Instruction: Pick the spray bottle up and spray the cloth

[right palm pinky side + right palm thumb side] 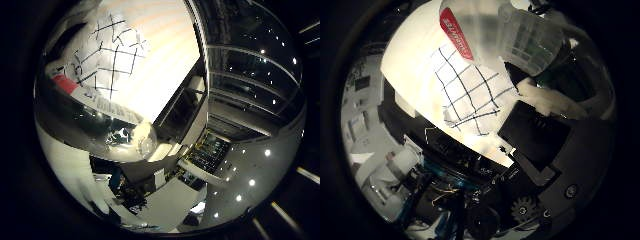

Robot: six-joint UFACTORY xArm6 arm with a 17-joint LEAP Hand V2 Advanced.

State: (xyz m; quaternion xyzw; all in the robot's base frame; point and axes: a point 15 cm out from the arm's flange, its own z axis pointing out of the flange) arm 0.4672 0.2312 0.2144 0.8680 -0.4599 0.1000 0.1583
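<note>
The spray bottle (520, 35) (clear, with a red label) sits close against the palm, the hand's (545, 145) fingers (547, 100) curled round it. Below it the checked cloth (470, 95) lies on the white table (412, 65).

The bottle (485, 30) carries a red label (456, 32) with white print and a pale panel of fine print (112, 107), all too small and blurred to read; no other text, number or sign is legible
</note>
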